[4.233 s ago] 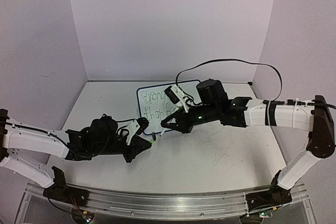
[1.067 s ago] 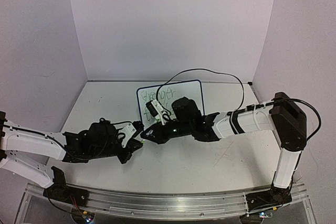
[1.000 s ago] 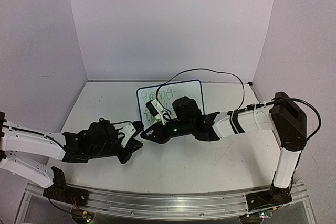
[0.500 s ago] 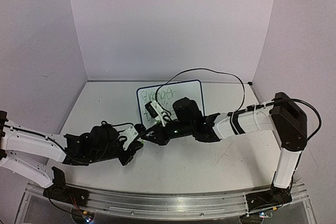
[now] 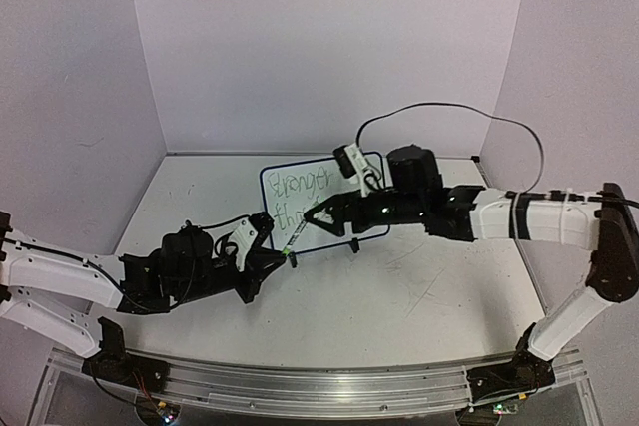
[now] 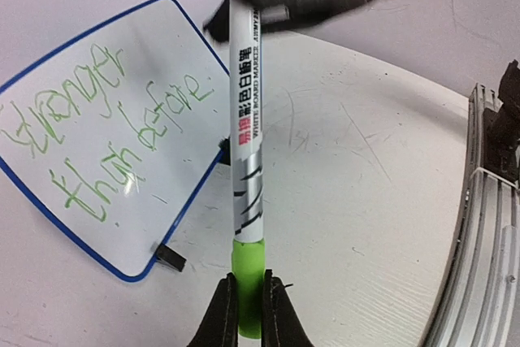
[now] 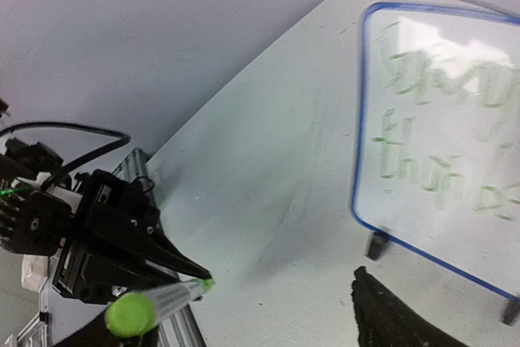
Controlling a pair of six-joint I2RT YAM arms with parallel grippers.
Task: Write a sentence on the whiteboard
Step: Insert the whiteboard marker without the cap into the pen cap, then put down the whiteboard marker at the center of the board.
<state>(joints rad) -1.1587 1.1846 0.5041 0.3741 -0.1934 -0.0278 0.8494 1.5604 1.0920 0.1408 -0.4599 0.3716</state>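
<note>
Left end effector (image 6: 249, 298) is pinched down narrow on one green end of the marker (image 6: 246, 144), so the marker is held by that end only. Its long axis is pointed straight out from the fingertips, away from the arm bases and up toward the right end effector (image 5: 318, 218). That one is seen w/ jaws spread wide and nothing gripped: in the right wrist view the marker's far green end sits at the left side of the gap, not pinched afaict. Going outward, the whiteboard (image 6: 154, 201) is propped on its clip feet on the tabletop (image 5: 419, 296), farther from the bases than the left end effector and a bit to its right. In the left wrist view it's off to the left of the marker shaft, w/ the footed near edge just beside the shaft. The sentence (image 6: 106, 119) can be read as "stronger than before", two green lines, most of the board filled. The right end effector is hung over that near edge, so it's the nearer arm to the board, but the marker is carried by the left alone. Writing looks done, so the next move prob turns on the left arm: any swing or set-down should be kept to the open tabletop side, away from the feet + the right fingers.
</note>
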